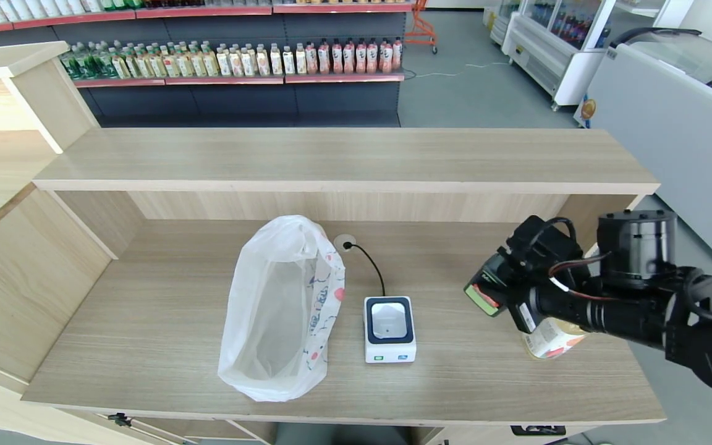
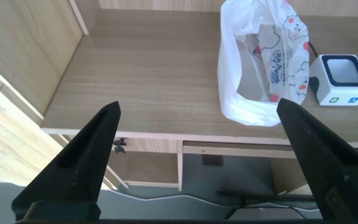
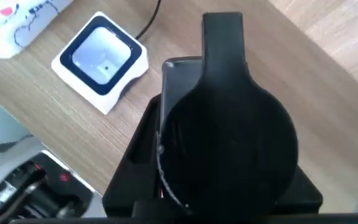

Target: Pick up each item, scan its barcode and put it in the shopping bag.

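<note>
A white plastic shopping bag stands open at the middle of the lower counter and appears again as the bag. Just to its right lies the white barcode scanner, window up, also seen as the scanner and the scanner. My right gripper hangs right of the scanner, pointing toward it. A dark round shape covers its fingers, with something green and red at the tip. A can with a white and orange label stands under the right arm. My left gripper is open in front of the counter, left of the bag.
The scanner's black cable runs back to a round port in the counter. A raised wooden shelf walls the back, and side panels close off the left. Store shelves with bottles and white freezers stand beyond.
</note>
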You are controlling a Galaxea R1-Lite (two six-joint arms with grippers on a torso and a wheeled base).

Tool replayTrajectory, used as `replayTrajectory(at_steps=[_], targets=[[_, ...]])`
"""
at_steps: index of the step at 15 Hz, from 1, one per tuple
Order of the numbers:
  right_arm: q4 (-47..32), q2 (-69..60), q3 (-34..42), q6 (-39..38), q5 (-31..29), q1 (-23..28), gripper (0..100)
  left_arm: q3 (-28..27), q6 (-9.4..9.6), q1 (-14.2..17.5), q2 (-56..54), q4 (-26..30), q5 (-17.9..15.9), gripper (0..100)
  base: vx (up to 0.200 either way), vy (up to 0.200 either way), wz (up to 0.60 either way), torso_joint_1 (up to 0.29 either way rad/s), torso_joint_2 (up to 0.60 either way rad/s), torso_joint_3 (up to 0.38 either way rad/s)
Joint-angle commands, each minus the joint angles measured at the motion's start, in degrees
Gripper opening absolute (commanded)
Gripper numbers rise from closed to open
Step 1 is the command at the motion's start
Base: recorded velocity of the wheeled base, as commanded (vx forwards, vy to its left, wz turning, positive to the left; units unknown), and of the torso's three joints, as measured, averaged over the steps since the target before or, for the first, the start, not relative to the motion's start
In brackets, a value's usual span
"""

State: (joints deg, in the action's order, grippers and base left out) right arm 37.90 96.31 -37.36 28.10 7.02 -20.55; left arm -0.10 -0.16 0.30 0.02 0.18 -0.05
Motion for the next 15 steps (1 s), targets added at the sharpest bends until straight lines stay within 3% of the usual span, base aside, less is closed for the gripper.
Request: replayTrajectory(at_steps=[1,2,3,6,8,11,15], targets=[[4.0,-8.4,8.7,18.0,11.7,8.9,0,0.0,-0.02,0.0,0.0,0.0,0.0,100,0.000,0.000,0.00,0.000,0.00,0.000],[3.9,-8.4,9.6,27.4,25.8,14.0,0,0.0,-0.02,0.0,0.0,0.0,0.0,100,0.000,0.000,0.00,0.000,0.00,0.000],[3.8,-8.0,10.4,37.8,36.1,16.6,0,0.0,-0.02,0.0,0.0,0.0,0.0,100,0.000,0.000,0.00,0.000,0.00,0.000],[0.8,-3.9,11.3,70.9,50.5,15.2,0,0.0,-0.02,0.0,0.0,0.0,0.0,100,0.000,0.000,0.00,0.000,0.00,0.000],[-2.7,-1.9,9.9,84.9,50.6,11.1,0,0.0,-0.02,0.0,0.0,0.0,0.0,100,0.000,0.000,0.00,0.000,0.00,0.000],[-6.1,1.0,9.6,94.9,48.9,5.1,0,0.0,-0.02,0.0,0.0,0.0,0.0,100,0.000,0.000,0.00,0.000,0.00,0.000],[-6.3,1.2,7.7,105.2,49.2,0.6,0,0.0,-0.02,0.0,0.0,0.0,0.0,100,0.000,0.000,0.00,0.000,0.00,0.000]])
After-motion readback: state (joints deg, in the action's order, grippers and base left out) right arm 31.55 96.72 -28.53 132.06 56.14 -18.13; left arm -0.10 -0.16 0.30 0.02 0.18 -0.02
